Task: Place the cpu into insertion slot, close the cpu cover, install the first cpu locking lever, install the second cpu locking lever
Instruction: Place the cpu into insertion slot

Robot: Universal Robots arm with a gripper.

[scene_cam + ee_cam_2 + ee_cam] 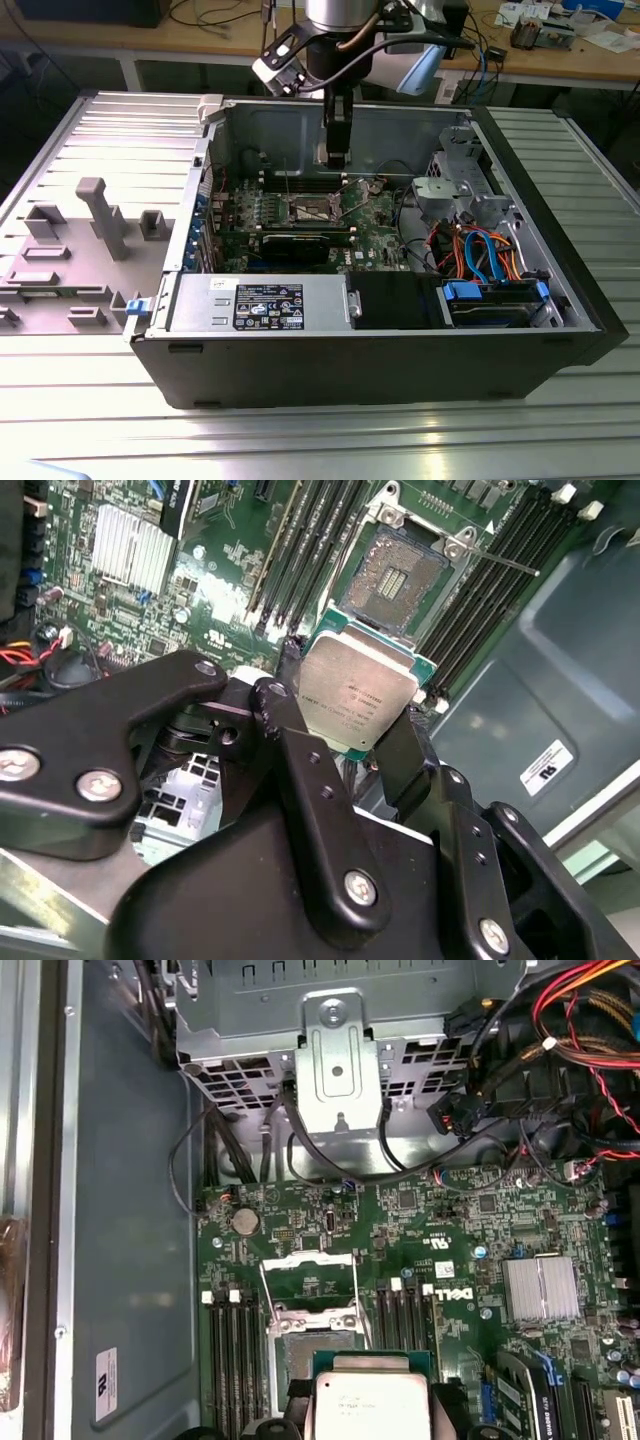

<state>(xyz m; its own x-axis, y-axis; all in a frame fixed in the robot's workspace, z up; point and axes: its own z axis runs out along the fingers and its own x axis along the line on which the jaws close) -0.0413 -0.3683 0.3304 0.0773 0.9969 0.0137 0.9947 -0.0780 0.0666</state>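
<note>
While the open computer case (350,370) lies on its side on the ribbed metal table (300,440), the arm (340,20) reaches straight down into it from above, its wrist upright and the gripper (337,160) pointing at the green motherboard (375,225) near the case's far wall in the exterior view. The tool hangs clear of the board, not touching it.

In the second wrist view the gripper (345,730) has its two black fingers (300,750) closed part-way onto opposite edges of the cpu (358,692), which it holds flat with the dull silver top facing up. The chip sits between the fingertips, above the board and just short of the insertion slot (405,580), apart from it. Both wrist views show the socket's dark pin field bare.

In the first wrist view the cpu (372,1405) lies near the insertion slot (310,1350), and the cpu cover (312,1310) stands swung up, open, on the socket's far side. Long black memory slots (232,1360) flank the socket on both sides.
</note>
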